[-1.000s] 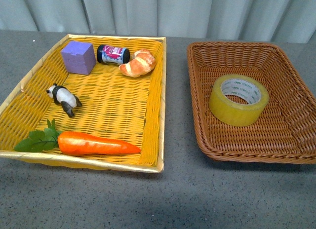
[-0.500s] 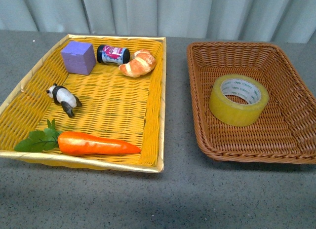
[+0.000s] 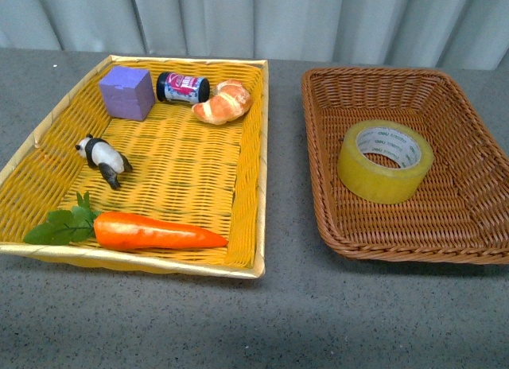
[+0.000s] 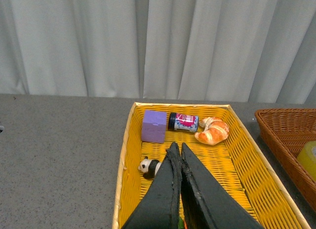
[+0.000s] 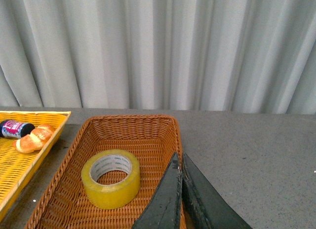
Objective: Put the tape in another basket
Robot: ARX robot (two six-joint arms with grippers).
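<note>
Glossy translucent tape (image 3: pixel 385 172), woven wicker basket (image 3: pixel 469 218)

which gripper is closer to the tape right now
Right. The right gripper is just short of the brown basket holding the tape, jaws shut. The left gripper is short of the yellow basket.

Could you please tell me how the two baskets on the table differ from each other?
The yellow basket is bright, shallow and tray-like; the brown basket is dark wicker with deeper, sloping sides. The yellow basket holds several items, among them a carrot and a croissant; the brown basket holds only the tape. Both are woven, roughly rectangular, and sit side by side.
</note>
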